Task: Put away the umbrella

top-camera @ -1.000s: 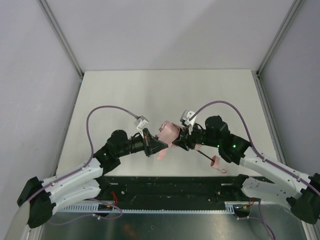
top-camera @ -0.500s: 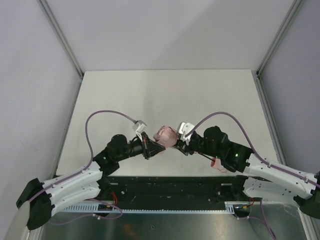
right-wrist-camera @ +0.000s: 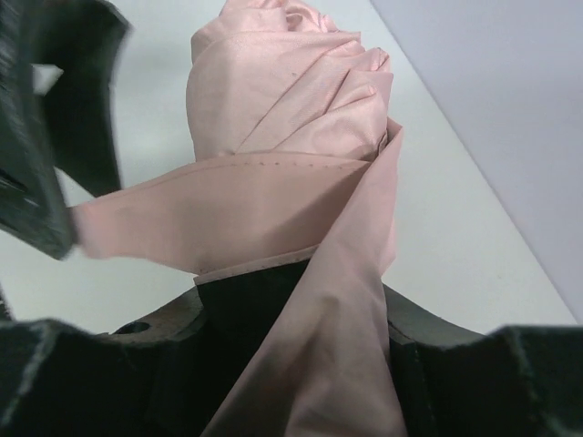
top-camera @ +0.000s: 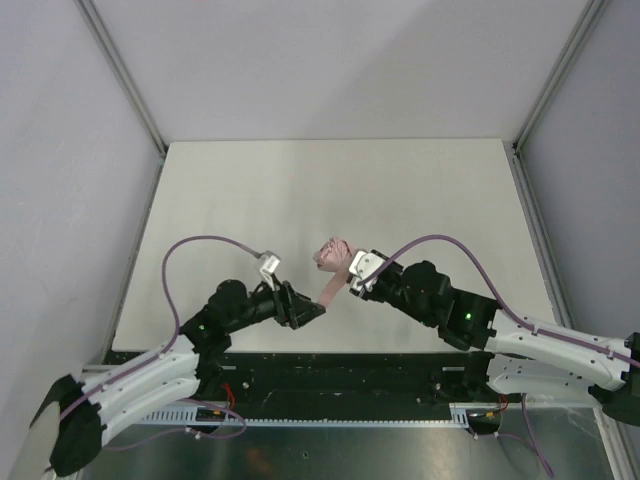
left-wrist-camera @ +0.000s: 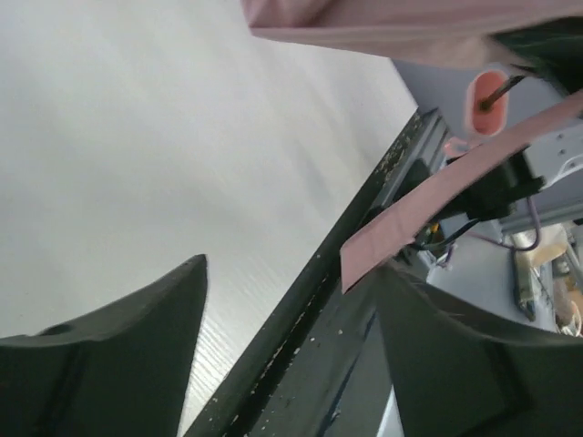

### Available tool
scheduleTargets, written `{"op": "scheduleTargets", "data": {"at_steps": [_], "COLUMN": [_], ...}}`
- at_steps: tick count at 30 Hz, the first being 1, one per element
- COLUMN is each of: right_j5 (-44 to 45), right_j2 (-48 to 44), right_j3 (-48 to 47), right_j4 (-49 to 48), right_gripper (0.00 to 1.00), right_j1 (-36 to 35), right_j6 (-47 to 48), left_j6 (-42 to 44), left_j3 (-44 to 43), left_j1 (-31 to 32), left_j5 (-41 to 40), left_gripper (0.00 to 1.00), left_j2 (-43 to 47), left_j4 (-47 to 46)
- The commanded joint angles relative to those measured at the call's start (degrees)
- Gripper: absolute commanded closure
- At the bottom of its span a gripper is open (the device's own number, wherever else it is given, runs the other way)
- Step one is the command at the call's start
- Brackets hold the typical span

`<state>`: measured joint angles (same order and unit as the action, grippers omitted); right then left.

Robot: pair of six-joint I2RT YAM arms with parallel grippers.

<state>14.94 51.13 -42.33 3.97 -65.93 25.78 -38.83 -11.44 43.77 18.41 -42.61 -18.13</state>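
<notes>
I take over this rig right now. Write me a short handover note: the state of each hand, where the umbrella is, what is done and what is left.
The left hand is open and holds nothing.
The right hand is shut on the pale pink fabric folding umbrella, held over the white table.
The pale pink closing strap runs across the bundle. Its free end hangs loose beside the left hand, not gripped.
Done: the fabric is gathered into a bundle.
Left, probably: take the strap end, wind it around, fasten it, and put the umbrella down.
</notes>
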Motion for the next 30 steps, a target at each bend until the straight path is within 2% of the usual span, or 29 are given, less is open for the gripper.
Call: {"op": "scheduleTargets", "data": {"at_steps": [1, 3, 8, 13, 19, 26, 30], "right_j5": [4.8, 4.6, 4.3, 3.2, 2.9, 3.2, 3.9], "right_j2": [2.2, 3.7, 6.6, 7.4, 8.5, 9.4, 9.8], "right_j3": [-1.8, -1.8, -2.2, -2.5, -2.6, -3.0, -3.2], "right_j4": [-7.5, -8.3, -9.5, -9.9, -9.8, -9.6, -9.3], "right_gripper": [1.00, 1.00, 1.00, 1.00, 1.00, 1.00, 1.00], "right_j1": [3.6, 5.9, 8.9, 9.6, 9.0, 7.7, 6.7], "right_j6": [2.8, 2.7, 1.9, 1.2, 0.8, 1.2, 1.6], "left_j6": [-3.5, -3.2, -4.0, -19.0, -36.4, -49.7, -52.5], "left_j3": [-1.1, -3.8, -15.5, -22.8, -29.9, -29.6, -29.9], "left_j1": [-4.4, -6.2, -7.6, -7.7, -7.7, -7.1, -6.7], "left_j5": [4.5, 7.2, 5.4, 4.2, 11.4, 8.8, 8.0], "left_gripper": [0.13, 0.04, 0.01, 0.00, 0.01, 0.01, 0.01], "left_j2": [9.6, 13.1, 15.6, 6.1, -9.3, -13.1, -15.3], "left_j4": [2.0, 5.6, 16.5, 17.7, 16.3, 12.5, 12.0]}}
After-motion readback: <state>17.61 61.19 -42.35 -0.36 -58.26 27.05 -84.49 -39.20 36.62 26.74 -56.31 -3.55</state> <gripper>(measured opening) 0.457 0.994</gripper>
